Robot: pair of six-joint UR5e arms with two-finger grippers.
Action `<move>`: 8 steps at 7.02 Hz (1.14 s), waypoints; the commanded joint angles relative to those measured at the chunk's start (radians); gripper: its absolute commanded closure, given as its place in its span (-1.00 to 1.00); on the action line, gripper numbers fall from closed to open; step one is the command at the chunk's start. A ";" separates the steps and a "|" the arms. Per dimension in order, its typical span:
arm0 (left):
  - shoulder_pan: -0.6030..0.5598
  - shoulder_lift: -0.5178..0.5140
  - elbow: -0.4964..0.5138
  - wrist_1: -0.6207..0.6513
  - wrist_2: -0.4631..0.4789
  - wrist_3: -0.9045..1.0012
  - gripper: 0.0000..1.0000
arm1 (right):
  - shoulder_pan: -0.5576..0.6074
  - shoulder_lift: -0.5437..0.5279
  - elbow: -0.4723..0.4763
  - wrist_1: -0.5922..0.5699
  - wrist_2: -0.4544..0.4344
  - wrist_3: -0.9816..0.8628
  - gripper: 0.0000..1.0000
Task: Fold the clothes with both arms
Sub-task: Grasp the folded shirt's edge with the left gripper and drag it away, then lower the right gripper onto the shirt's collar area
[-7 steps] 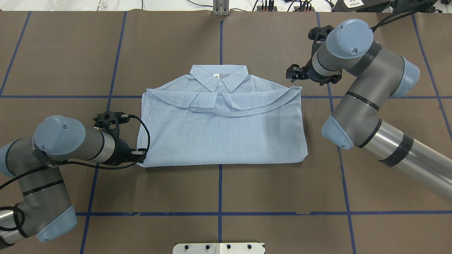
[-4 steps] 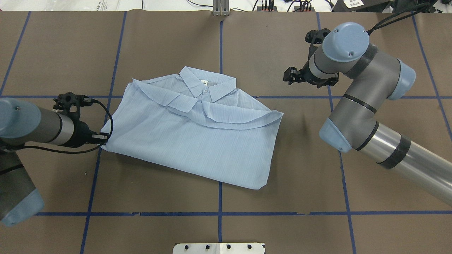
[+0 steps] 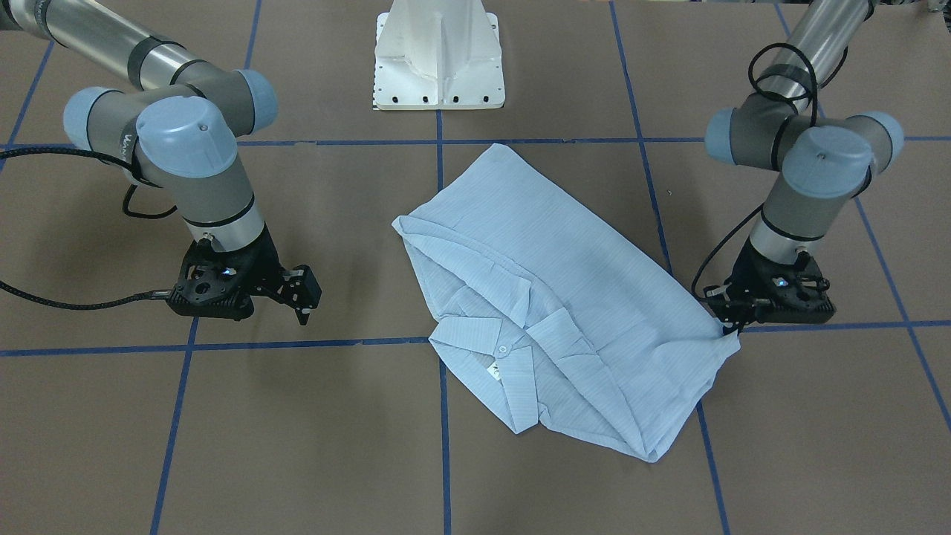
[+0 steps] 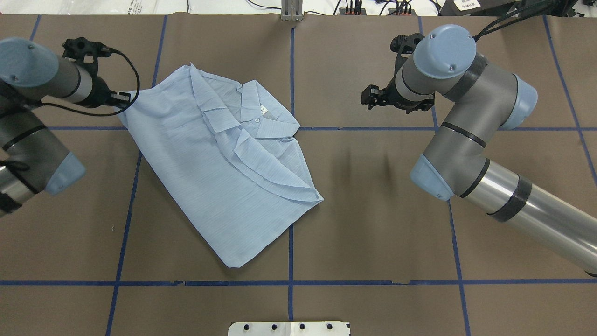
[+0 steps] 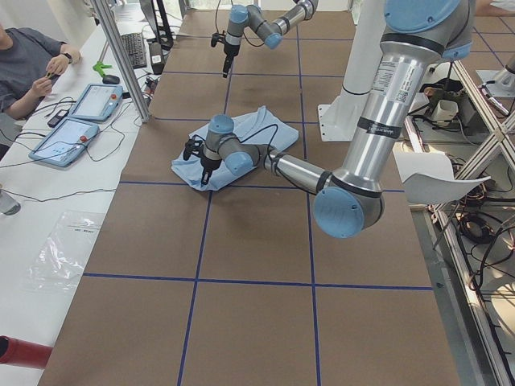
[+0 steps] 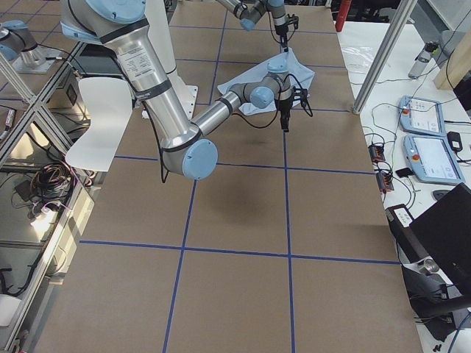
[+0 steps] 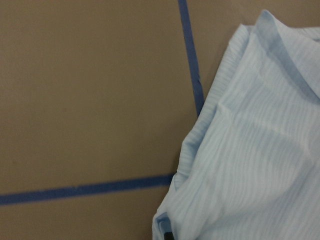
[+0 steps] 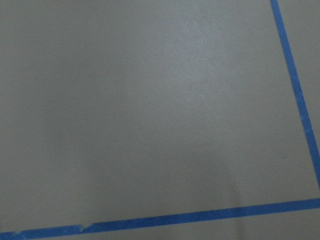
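The clothes are one pale-blue striped shirt (image 4: pixel 219 177), folded into a rectangle and lying askew on the brown table, collar (image 4: pixel 261 112) up with its white label showing. It also appears in the front view as the shirt (image 3: pixel 565 297) and fills the right of the left wrist view as the shirt (image 7: pixel 250 150). My left gripper (image 4: pixel 122 99) is shut on the shirt's far-left corner, low at the table; the front view shows this left gripper (image 3: pixel 729 325) at the right. My right gripper (image 4: pixel 369 99) hovers open and holds nothing, well right of the shirt, seen at the left in the front view.
Blue tape lines (image 4: pixel 290 196) grid the table. The white pedestal base (image 3: pixel 438 59) stands at the robot's side. Cables and plugs (image 4: pixel 354 7) lie along the far edge. A seated person (image 5: pixel 24 56) and two teach pendants (image 5: pixel 80 121) are at a side bench.
My left gripper has dragged the shirt's corner left and toward the far edge, swinging the whole shirt clockwise in the overhead view. The right gripper has drifted slightly left.
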 commanded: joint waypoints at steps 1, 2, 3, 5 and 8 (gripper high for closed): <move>-0.047 -0.206 0.248 -0.016 0.024 0.027 1.00 | -0.008 0.025 -0.001 -0.001 0.001 0.003 -1.00; -0.064 -0.292 0.351 -0.017 0.024 0.035 1.00 | -0.011 0.029 -0.001 -0.001 0.003 0.003 -1.00; -0.104 -0.293 0.359 -0.055 0.020 0.129 0.82 | -0.012 0.035 -0.001 -0.001 0.003 0.003 -1.00; -0.133 -0.275 0.361 -0.112 -0.062 0.179 -1.00 | -0.029 0.082 -0.013 -0.012 0.002 0.047 -1.00; -0.155 -0.172 0.223 -0.120 -0.171 0.169 -1.00 | -0.122 0.301 -0.229 -0.010 -0.032 0.330 -0.99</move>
